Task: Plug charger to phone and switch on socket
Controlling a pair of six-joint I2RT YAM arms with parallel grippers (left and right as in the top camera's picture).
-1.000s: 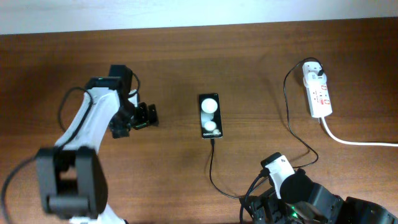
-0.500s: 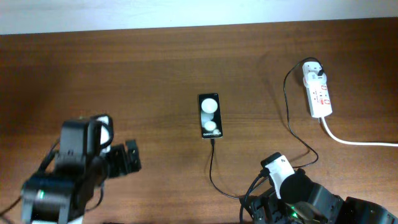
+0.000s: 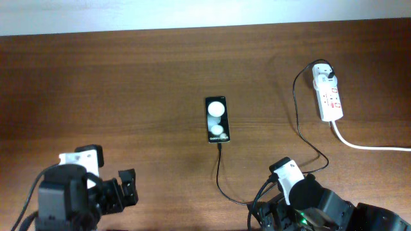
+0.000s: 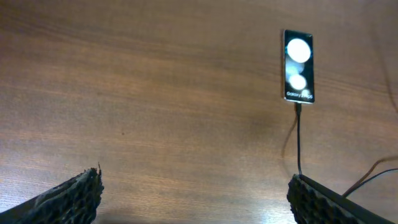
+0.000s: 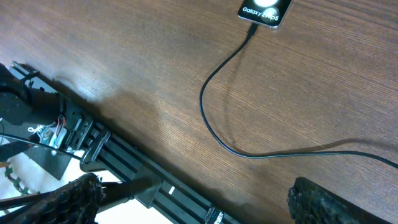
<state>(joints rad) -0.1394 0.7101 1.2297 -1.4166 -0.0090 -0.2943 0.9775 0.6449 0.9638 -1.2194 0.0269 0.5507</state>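
The phone (image 3: 217,119) lies flat at the table's middle, two white spots on its glossy face; it also shows in the left wrist view (image 4: 298,65) and, cut off, in the right wrist view (image 5: 266,10). The charger cable (image 3: 220,176) has its tip at the phone's near end, loops toward the front edge, then runs right and up (image 3: 297,106) to the socket (image 3: 327,93). The cable also shows in the wrist views (image 4: 299,140) (image 5: 214,121). My left gripper (image 3: 123,189) is open and empty at the front left. My right gripper (image 5: 199,199) is open and empty at the front edge.
A thick white cord (image 3: 366,146) leaves the socket toward the right edge. A black metal frame rail (image 5: 124,165) runs along the table's front edge below my right gripper. Both arm bases sit at the front corners.
My left arm has pulled back from beside the phone to the front left corner, gripper still open. The right arm, phone and cable have not moved.
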